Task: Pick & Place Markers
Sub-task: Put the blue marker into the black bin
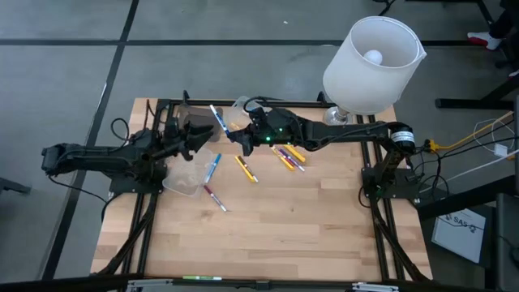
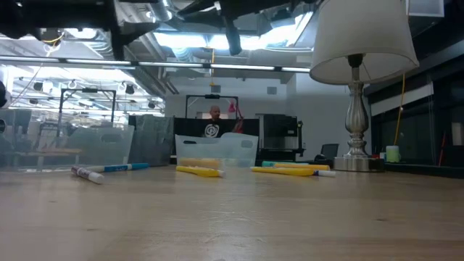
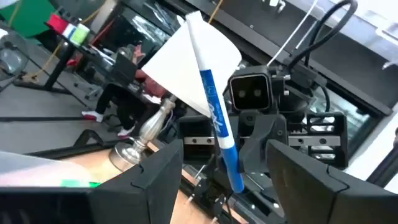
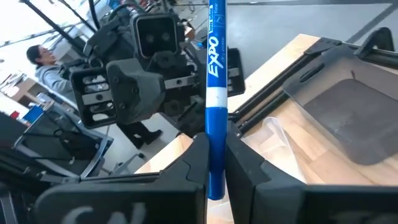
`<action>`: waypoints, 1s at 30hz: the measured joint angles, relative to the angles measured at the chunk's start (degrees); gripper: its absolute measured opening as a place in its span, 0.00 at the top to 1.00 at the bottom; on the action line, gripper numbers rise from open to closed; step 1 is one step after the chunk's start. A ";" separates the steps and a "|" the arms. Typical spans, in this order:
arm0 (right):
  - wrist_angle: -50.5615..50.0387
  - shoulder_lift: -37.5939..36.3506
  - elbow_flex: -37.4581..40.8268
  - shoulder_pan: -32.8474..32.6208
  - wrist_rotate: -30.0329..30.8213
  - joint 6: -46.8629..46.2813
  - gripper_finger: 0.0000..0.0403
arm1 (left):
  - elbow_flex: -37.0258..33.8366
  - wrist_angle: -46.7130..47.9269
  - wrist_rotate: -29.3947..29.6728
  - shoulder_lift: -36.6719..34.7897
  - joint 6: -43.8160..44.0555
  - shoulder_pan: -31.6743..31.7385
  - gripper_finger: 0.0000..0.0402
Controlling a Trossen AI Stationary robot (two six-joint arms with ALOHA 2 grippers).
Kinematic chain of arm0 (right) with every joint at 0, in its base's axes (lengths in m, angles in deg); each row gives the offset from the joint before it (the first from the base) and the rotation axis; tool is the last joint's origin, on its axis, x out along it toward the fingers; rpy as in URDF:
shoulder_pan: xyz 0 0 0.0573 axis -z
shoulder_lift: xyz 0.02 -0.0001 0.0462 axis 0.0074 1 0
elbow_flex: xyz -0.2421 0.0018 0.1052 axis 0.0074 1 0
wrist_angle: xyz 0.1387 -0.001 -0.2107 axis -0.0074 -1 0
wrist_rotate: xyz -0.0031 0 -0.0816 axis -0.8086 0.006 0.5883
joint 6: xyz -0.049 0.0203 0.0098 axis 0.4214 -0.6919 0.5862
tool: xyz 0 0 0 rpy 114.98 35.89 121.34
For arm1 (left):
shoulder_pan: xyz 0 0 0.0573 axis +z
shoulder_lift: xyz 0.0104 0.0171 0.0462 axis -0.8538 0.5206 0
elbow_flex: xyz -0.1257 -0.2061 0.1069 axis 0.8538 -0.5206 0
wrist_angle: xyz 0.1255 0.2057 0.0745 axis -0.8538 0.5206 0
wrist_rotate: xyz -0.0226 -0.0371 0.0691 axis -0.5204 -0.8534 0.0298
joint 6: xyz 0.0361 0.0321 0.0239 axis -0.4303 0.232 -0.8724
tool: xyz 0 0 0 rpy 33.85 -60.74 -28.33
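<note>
Right gripper (image 4: 216,163) pinches an upright blue-and-white marker (image 4: 215,93) at the desk's far middle — left gripper (image 3: 224,180) faces it, fingers spread wide, holding nothing.

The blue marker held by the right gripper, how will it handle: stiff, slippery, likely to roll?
The blue marker looks straight and rigid where it stands out of the right gripper, so probably stiff. Its smooth round barrel may slip or pivot in a narrow pinch. Set on the flat table, it would likely roll.
</note>
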 joint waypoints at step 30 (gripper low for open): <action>0.82 0.00 0.01 1.06 0.30 14.89 0.91 | 8.77 -13.20 -3.15 18.66 -0.66 4.60 0.93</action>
